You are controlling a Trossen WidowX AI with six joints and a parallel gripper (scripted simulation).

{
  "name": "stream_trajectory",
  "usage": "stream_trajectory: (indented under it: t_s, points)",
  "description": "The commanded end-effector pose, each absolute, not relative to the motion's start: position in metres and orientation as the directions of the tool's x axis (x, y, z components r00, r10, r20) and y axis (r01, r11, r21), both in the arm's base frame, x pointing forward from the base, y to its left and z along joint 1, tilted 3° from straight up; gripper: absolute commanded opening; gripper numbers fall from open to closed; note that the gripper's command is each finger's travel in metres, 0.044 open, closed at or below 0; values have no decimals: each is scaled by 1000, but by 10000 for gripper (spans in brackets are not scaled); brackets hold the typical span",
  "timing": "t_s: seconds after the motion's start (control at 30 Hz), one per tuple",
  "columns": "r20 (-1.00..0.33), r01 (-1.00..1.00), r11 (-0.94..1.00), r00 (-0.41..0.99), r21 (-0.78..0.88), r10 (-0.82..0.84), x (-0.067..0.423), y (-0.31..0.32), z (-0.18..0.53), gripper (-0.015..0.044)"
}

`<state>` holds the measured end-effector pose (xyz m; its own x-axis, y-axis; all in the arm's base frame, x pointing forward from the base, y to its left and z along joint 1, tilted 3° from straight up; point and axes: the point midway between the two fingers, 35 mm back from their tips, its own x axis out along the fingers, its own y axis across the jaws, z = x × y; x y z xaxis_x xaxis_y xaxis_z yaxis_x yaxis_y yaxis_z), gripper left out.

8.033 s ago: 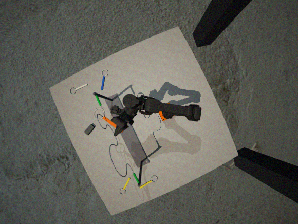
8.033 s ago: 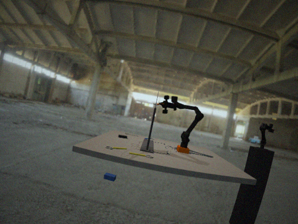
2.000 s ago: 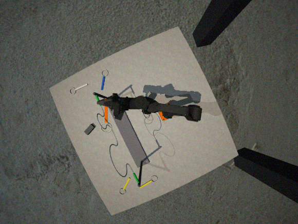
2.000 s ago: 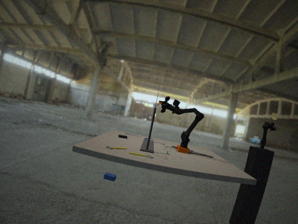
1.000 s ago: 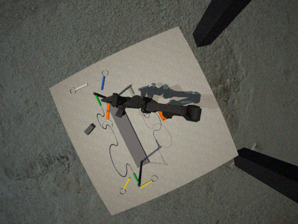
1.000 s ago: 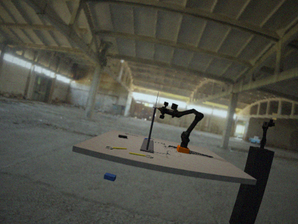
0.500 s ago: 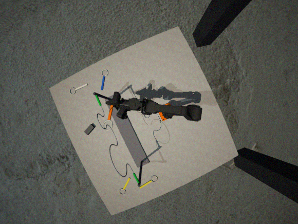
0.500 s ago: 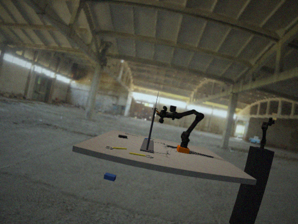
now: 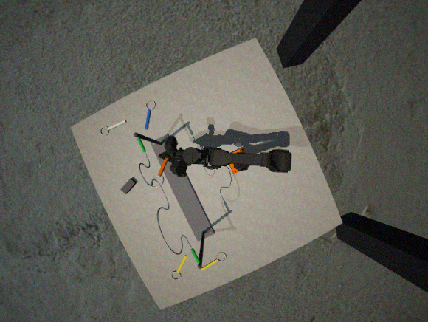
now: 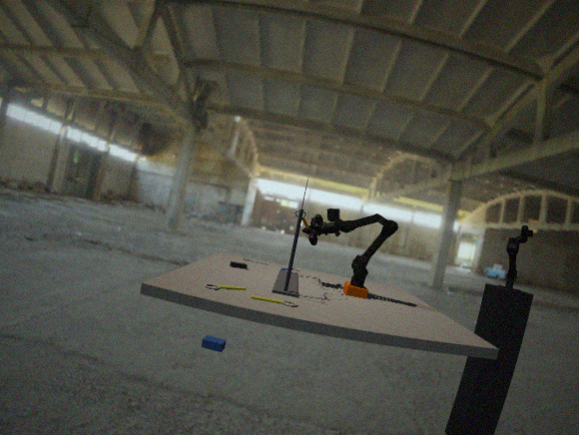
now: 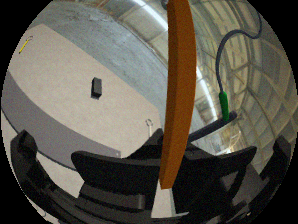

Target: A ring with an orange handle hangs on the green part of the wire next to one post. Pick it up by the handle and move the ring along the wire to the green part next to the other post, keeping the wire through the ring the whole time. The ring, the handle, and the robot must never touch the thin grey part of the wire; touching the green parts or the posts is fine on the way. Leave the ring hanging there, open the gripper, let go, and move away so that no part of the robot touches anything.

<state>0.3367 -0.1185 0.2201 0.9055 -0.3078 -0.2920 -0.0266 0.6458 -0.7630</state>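
Observation:
The orange handle (image 9: 161,168) (image 10: 304,222) (image 11: 180,76) is clamped in my gripper (image 9: 167,159) (image 10: 309,229) (image 11: 166,185), which is shut on its lower end. Its ring (image 9: 158,181) (image 10: 300,214) sits on the wavy thin grey wire (image 9: 162,214) a short way past the near green part (image 9: 141,144) (image 11: 226,104) by the first post (image 9: 149,139). I cannot tell whether the ring touches the wire. The other green part (image 9: 195,255) lies by the far post (image 9: 201,249). In the side view the posts line up as one dark pole (image 10: 293,249).
Spare rings lie on the table (image 9: 280,207): one with a blue handle (image 9: 148,118), one white (image 9: 116,125), two yellow (image 9: 181,264) (image 9: 209,264). A dark grey block (image 9: 128,185) (image 11: 97,87) lies left of the wire. The grey base plate (image 9: 184,196) joins the posts. Black pillars (image 9: 313,29) (image 9: 384,244) stand off the table.

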Motion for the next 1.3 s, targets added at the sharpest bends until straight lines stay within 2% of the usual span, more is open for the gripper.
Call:
stream_trajectory:
  t_s: [0.0, 0.6, 0.97, 1.27]
  points:
    - [-328, -32, 709, 900, -705, -286, 334, -108, 211, -150]
    - [-475, -52, 933, 870, -356, -132, 324, -53, 179, -150]
    - [-515, -53, 982, 856, -184, -51, 319, -22, 173, -150]
    - [-528, -51, 993, 849, -105, -12, 316, -4, 172, -150]
